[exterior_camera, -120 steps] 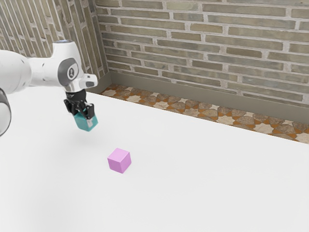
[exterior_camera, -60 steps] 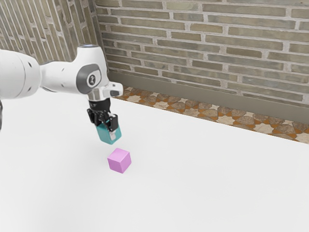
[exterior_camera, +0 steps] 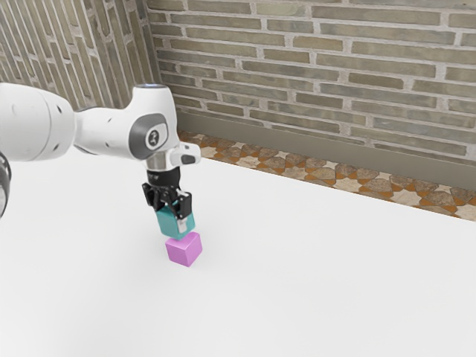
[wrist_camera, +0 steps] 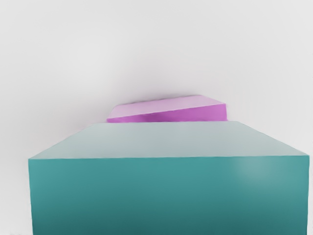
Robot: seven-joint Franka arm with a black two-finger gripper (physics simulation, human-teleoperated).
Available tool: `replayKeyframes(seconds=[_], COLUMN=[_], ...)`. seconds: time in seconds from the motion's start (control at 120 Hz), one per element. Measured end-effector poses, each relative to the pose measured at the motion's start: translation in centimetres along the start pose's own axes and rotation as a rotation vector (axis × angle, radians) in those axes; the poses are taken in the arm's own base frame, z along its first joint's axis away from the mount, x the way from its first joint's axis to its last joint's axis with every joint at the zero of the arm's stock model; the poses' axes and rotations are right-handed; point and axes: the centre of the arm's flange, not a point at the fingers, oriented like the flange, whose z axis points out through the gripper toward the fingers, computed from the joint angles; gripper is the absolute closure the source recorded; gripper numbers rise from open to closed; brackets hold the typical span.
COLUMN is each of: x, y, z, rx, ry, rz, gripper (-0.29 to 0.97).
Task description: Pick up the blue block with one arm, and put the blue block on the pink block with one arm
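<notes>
White arm [exterior_camera: 111, 134] reached in from the exterior view's left, its wrist bent straight down over the table [exterior_camera: 312, 282]. Its black gripper [exterior_camera: 174, 214] clamped the blue block [exterior_camera: 177, 222] from two sides, holding it just above the pink block [exterior_camera: 184, 248], slightly tilted; contact between them could not be told.

A plain white table [exterior_camera: 335, 282] spreads across the near part of the scene, and flat on it sits a pink block [exterior_camera: 184, 248], toward the exterior view's left, well apart from the far edge.
</notes>
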Motion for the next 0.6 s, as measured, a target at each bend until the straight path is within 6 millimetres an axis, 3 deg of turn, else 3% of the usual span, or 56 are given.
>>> replayKeyframes(seconds=[0.167,0.442,0.533,0.6], x=[0.1,0.3,0.3,0.7], y=[1.0,1.3,0.6,0.2], z=[0.6,1.2,0.3,-1.4], rx=[-0.006,-0.008,-0.004,0.007], ry=[-0.008,-0.019,-0.002,0.031], rz=[-0.006,-0.010,-0.022,-0.025], gripper=[0.37,0.12,0.08,0.06])
